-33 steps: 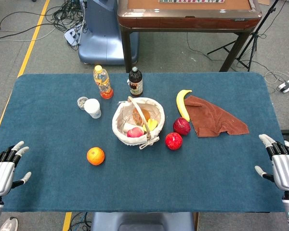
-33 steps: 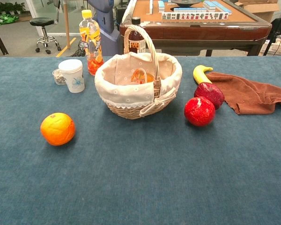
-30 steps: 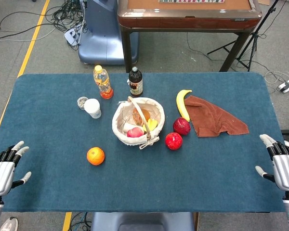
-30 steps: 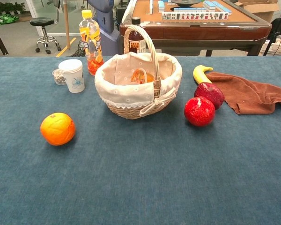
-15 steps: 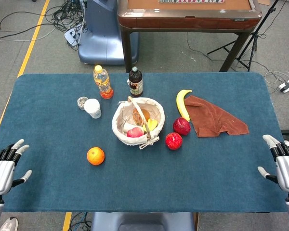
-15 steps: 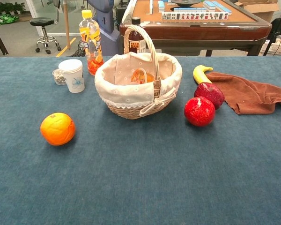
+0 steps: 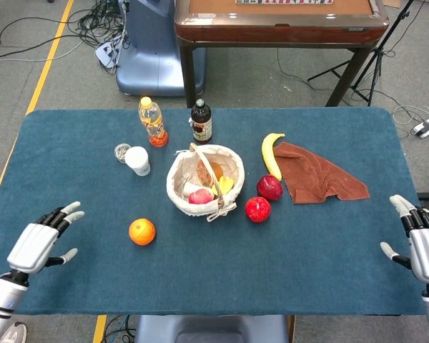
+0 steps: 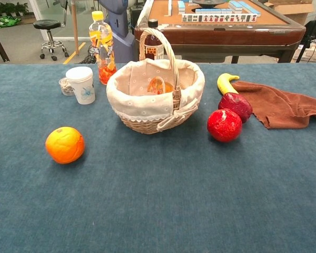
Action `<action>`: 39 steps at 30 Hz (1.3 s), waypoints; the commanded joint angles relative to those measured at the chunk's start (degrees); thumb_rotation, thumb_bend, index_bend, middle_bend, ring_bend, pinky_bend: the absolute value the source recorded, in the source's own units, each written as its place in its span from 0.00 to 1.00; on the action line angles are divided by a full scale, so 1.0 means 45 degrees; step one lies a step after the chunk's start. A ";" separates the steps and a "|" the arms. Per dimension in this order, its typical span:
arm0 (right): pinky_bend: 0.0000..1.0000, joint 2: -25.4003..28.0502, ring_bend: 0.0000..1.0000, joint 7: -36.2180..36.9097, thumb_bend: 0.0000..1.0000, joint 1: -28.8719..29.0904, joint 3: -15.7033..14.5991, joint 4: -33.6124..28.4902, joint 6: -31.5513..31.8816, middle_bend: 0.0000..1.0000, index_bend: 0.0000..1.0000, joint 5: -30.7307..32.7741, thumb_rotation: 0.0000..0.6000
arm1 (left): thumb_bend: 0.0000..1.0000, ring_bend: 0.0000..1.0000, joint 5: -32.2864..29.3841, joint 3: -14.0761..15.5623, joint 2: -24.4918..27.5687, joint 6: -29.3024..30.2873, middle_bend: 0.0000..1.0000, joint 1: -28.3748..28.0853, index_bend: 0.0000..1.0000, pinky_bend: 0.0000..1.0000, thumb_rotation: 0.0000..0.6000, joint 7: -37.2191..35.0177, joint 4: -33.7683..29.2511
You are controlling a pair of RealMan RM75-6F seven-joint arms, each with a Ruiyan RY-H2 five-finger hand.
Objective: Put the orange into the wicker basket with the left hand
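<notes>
The orange [image 7: 141, 231] [image 8: 65, 145] lies alone on the blue cloth, front-left of the wicker basket [image 7: 177, 191] [image 8: 147, 112]. The basket has a white lining and an upright handle, with fruit inside it. My left hand [image 7: 39, 241] hovers over the table's front-left corner, well to the left of the orange, fingers spread and empty. At the front right edge my right hand [image 7: 422, 246] is also spread and empty. Neither hand shows in the chest view.
A white cup [image 7: 137, 160], a small jar [image 7: 121, 151], an orange-drink bottle [image 7: 152, 121] and a dark bottle [image 7: 201, 122] stand behind the basket. Two red fruits [image 7: 257, 209] [image 7: 269, 187], a banana [image 7: 270, 153] and a brown cloth [image 7: 317, 174] lie to its right.
My left hand has moved forward and rightward over the table, toward the orange. The right hand has drifted slightly. The orange and basket have stayed put.
</notes>
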 commanded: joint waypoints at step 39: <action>0.31 -0.0052 0.20 0.0540 0.15 -0.0159 0.0032 0.0358 0.0167 0.18 0.14 -0.0004 1.00 | 0.24 0.52 -0.1058 -0.0145 -0.3753 -0.4926 0.52 -0.4628 0.45 0.51 1.00 0.0812 0.2587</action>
